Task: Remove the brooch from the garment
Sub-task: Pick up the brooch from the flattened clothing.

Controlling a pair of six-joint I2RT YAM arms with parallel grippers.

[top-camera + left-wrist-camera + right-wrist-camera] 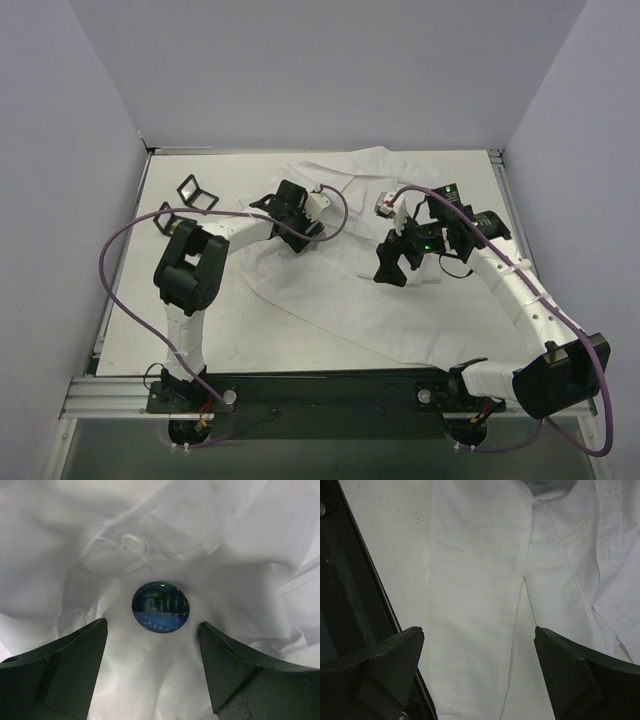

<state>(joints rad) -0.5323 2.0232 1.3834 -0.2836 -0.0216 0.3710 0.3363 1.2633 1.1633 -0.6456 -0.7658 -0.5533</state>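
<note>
The garment [340,290] is a large white shirt, spread crumpled over the middle and right of the table. The brooch [160,607] is a round, glossy blue-and-green disc pinned to bunched fabric [240,540] near a white button [133,543]. My left gripper [153,624] is open, its jaws to either side of the brooch and just short of it, not touching. In the top view the left gripper [303,233] covers the brooch. My right gripper [392,265] is open and empty above flat shirt fabric [475,580].
Two small black frame-like objects [196,192] [165,215] lie at the back left of the table. A dark rail [350,590] along the table's edge shows at the left of the right wrist view. White walls enclose the table on three sides.
</note>
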